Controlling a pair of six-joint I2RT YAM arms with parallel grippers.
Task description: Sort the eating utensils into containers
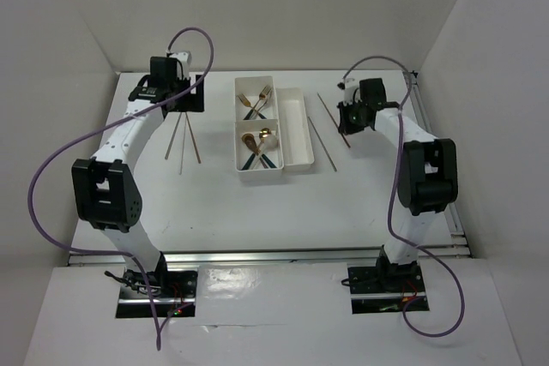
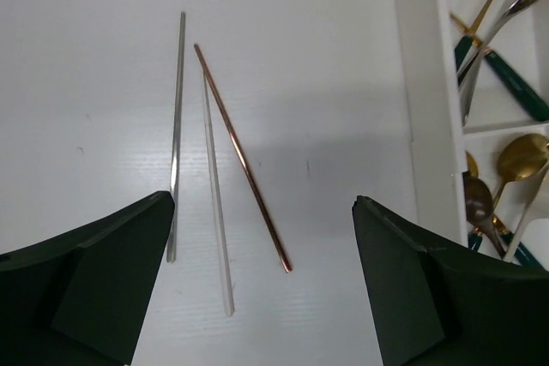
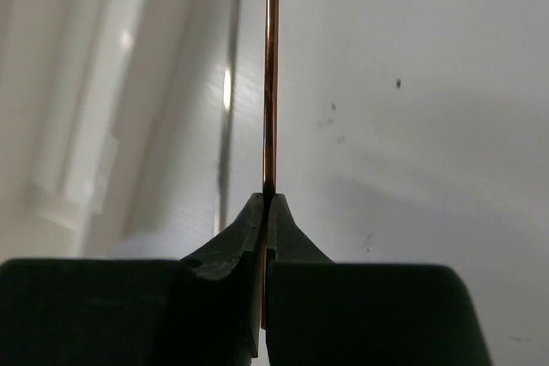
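White arms (image 1: pixel 137 122), black joints (image 1: pixel 107 195), purple cables (image 1: pixel 190 30).

I can read no text, label, brand name, number or sign from here in any of my three camera views; nothing printed shows up clearly enough to make out.

A lab test booth: white panel walls (image 1: pixel 300 6) enclose a white table (image 1: pixel 257 220).
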